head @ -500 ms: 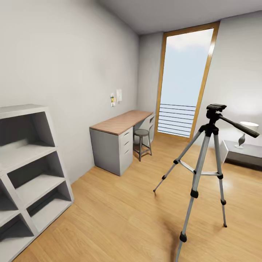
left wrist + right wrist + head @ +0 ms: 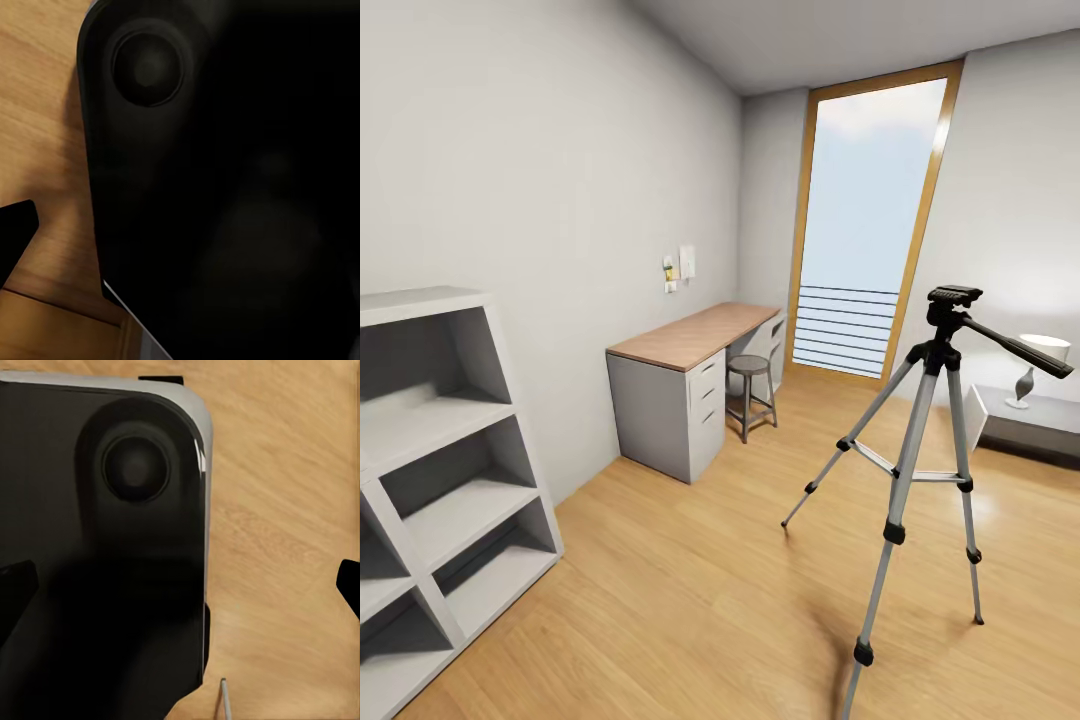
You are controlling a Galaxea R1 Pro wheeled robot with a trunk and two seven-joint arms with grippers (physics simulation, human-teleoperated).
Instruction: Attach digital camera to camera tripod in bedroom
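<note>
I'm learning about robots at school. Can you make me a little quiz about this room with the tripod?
1. True or false: a camera is already mounted on the camera tripod.
2. What stands under the desk? A) a stool B) a bin C) a box
3. Fill in: the tripod stands on a ____ floor.

Key: 1 false, its black head is bare. 2 A, the stool. 3 wood.

Your camera tripod (image 2: 920,470) stands upright on the bedroom's wood floor (image 2: 690,580), silver legs spread, black head bare, long handle angled right.
</note>
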